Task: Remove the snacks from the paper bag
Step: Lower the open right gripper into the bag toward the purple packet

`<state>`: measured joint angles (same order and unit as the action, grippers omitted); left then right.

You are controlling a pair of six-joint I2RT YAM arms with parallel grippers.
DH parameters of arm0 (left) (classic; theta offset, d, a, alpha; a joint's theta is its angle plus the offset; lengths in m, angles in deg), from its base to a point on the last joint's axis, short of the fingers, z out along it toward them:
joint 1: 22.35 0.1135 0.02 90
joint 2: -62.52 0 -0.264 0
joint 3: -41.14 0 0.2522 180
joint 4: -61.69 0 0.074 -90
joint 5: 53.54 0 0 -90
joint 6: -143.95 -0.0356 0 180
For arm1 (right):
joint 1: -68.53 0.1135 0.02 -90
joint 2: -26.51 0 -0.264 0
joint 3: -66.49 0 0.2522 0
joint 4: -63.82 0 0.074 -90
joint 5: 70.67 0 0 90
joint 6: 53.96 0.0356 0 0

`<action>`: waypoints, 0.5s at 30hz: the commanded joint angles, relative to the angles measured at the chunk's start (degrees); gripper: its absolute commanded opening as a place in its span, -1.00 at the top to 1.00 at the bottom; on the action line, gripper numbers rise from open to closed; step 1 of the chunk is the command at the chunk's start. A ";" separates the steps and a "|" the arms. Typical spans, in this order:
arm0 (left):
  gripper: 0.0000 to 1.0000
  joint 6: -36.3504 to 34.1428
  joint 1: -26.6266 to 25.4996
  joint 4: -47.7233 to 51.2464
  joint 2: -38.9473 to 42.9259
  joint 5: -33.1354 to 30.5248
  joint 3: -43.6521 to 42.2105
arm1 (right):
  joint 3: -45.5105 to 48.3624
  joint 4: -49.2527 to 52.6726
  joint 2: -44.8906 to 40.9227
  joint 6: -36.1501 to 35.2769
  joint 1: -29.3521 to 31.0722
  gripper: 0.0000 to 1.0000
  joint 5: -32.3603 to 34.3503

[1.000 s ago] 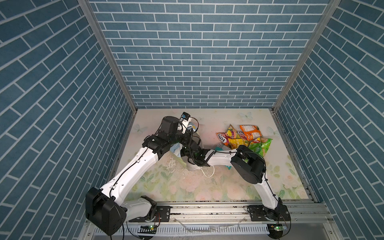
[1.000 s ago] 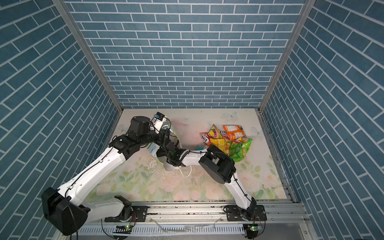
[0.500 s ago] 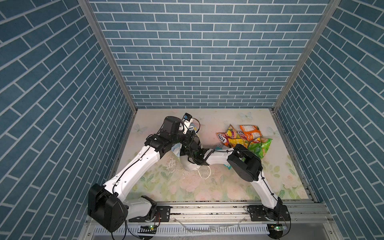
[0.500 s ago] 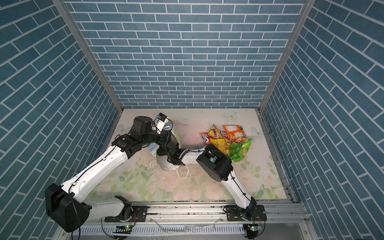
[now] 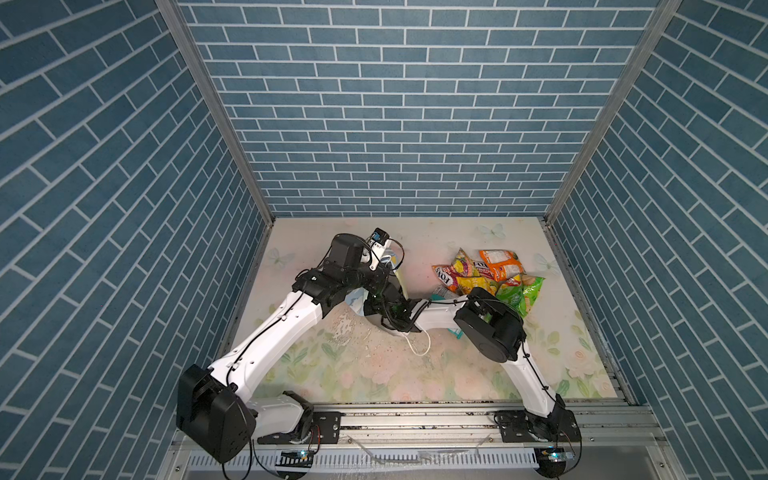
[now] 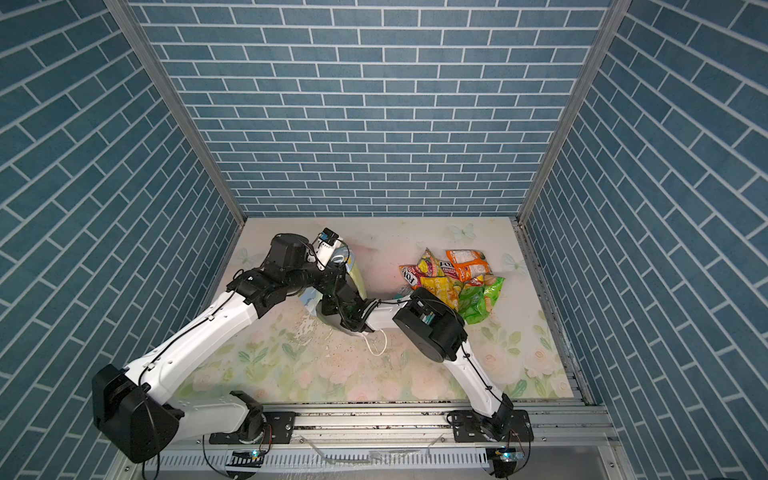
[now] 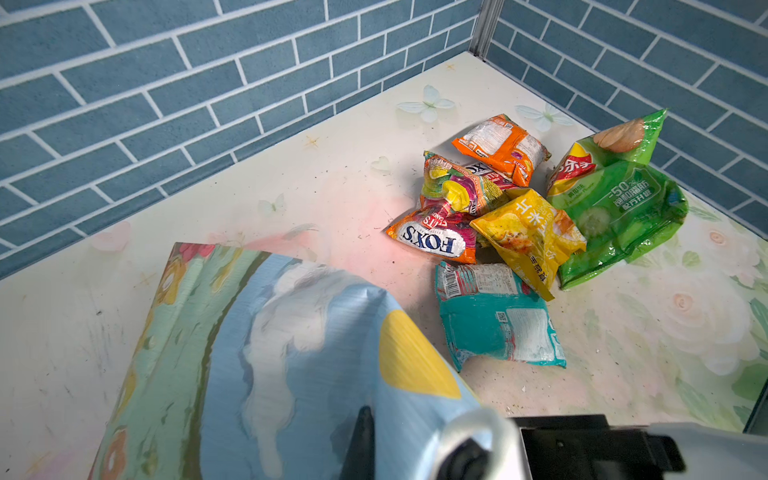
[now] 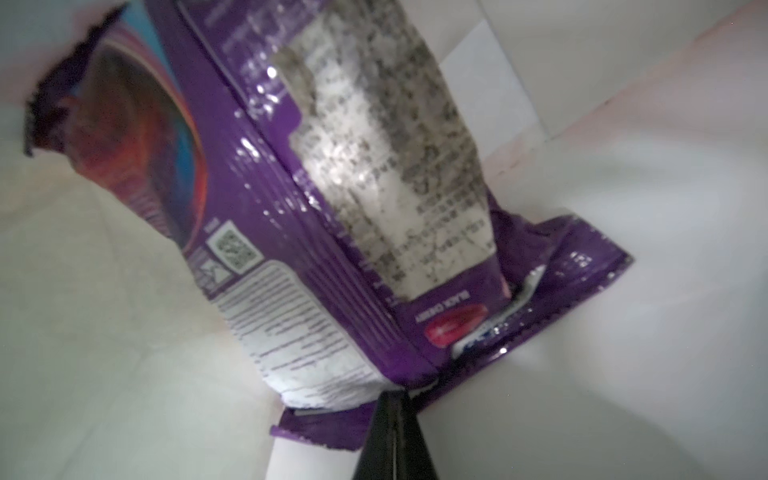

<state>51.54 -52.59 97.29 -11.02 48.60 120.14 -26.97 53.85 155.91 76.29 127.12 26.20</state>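
Right gripper pinches purple packet hem at jaw tips; withdraw straight, left gripper clamped on paper bag.

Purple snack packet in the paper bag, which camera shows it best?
The right wrist view: the purple plastic snack packet fills it, with the right pincer shut on its edge. The left wrist view shows only the outside of the printed paper bag; in both top views the arms hide the packet.
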 commanded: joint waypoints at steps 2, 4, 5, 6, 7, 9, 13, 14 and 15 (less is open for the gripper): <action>1.00 -2.10 -2.03 -0.11 0.74 0.95 -0.49 | 2.77 0.47 -3.31 -1.04 -0.89 1.00 1.47; 1.00 -3.00 -2.69 -0.31 1.11 -0.21 -0.97 | 3.85 -0.75 -3.37 -1.14 -0.93 1.00 1.80; 1.00 -3.28 -2.81 -0.28 1.17 -0.48 -1.07 | 4.45 -1.31 -4.90 -1.35 -0.98 1.00 2.10; 1.00 -3.29 -2.88 -0.31 1.13 -0.67 -0.99 | 4.98 -1.78 -5.64 -1.61 -0.98 1.00 2.41; 1.00 -3.32 -2.92 -0.23 1.07 -0.71 -0.94 | 5.52 -2.32 -6.20 -2.04 -0.93 1.00 2.71; 1.00 -3.21 -2.96 0.02 0.71 -0.85 -0.74 | 6.57 -3.31 -7.29 -2.73 -0.93 1.00 3.19; 1.00 -2.86 -2.90 0.52 -0.01 -1.39 -0.28 | 9.11 -6.89 -9.19 -4.57 -0.79 1.00 3.76; 1.00 -2.85 -2.90 0.64 -0.16 -1.48 -0.19 | 9.21 -6.86 -9.22 -5.01 -0.78 1.00 3.69; 1.00 -2.83 -2.91 0.66 -0.21 -1.50 -0.11 | 9.22 -6.86 -9.26 -5.78 -0.80 1.00 3.55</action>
<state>49.40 -55.08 94.93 -10.98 47.68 119.96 -18.21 49.40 149.55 74.10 127.07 27.82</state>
